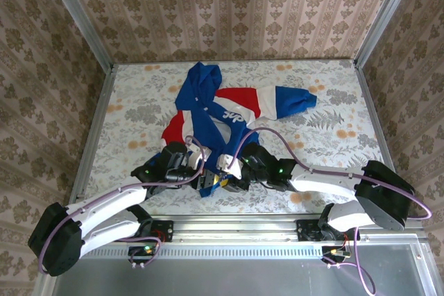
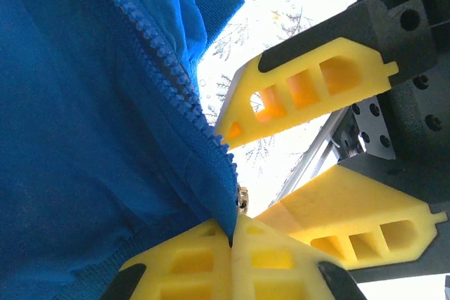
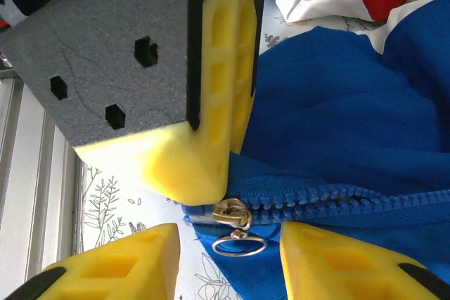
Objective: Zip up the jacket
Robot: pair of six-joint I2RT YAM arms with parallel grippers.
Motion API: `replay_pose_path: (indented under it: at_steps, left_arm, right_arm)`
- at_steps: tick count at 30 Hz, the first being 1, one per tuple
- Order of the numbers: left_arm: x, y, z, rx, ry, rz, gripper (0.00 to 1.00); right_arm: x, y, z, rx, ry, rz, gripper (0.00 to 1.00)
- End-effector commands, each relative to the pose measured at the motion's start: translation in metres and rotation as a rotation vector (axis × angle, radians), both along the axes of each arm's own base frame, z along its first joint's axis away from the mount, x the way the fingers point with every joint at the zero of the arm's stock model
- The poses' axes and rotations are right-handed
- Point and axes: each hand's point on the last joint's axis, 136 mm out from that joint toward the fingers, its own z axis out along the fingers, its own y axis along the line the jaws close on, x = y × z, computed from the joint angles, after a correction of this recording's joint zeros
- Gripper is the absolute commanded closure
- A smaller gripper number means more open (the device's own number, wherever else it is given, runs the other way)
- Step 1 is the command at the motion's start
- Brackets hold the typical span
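- The jacket (image 1: 201, 98) lies crumpled in the middle of the table (image 1: 132, 136), with its hem toward our arm bases.
- Our left gripper (image 2: 232, 242) is pressed together on the hem, just beside the zip's bottom end.
- Our right gripper (image 3: 230, 244) is spread, with the slider (image 3: 232, 213) and its ring between the fingers.
- We judge the cloth light, soft and quick to bunch. The small metal ring looks slippery, so we would pinch it squarely and pull against a taut hem.
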Motion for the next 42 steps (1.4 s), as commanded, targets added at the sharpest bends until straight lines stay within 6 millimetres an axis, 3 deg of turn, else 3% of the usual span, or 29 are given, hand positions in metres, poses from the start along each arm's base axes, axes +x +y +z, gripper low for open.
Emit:
replay_pose_path:
  at_steps: [1,4,11,23,31,33,36,37,42]
  left_arm:
    - [0.003,-0.004,0.015,-0.026,-0.031,-0.015,1.00]
    - [0.002,-0.004,0.015,-0.025,-0.029,-0.015,1.00]
    - [0.002,-0.002,0.017,-0.024,-0.032,-0.012,1.00]
    - [0.005,-0.004,0.019,-0.031,-0.034,-0.012,1.00]
    - [0.006,-0.005,0.021,-0.038,-0.040,-0.008,1.00]
    - [0.006,-0.006,0.021,-0.038,-0.037,-0.008,1.00]
    - [0.006,-0.005,0.022,-0.034,-0.031,-0.008,1.00]
    - [0.005,-0.005,0.022,-0.032,-0.029,-0.008,1.00]
    - [0.004,-0.002,0.021,-0.015,-0.020,-0.001,1.00]
  right_arm:
    - [0.002,0.003,0.001,0.015,-0.003,-0.021,0.58]
    - [0.006,0.005,0.002,0.017,-0.007,-0.047,0.60]
    - [0.013,-0.004,-0.002,-0.002,-0.034,-0.100,0.80]
    - [0.015,0.002,0.001,0.006,-0.045,-0.090,0.70]
    - [0.020,0.010,-0.009,-0.012,-0.064,-0.099,0.65]
    - [0.024,0.010,-0.009,-0.016,-0.092,-0.121,0.72]
    - [0.028,0.008,-0.005,-0.025,-0.147,-0.153,0.96]
    - [0.029,0.007,-0.002,-0.024,-0.166,-0.164,1.00]
    - [0.038,-0.005,0.011,-0.027,-0.229,-0.243,1.00]
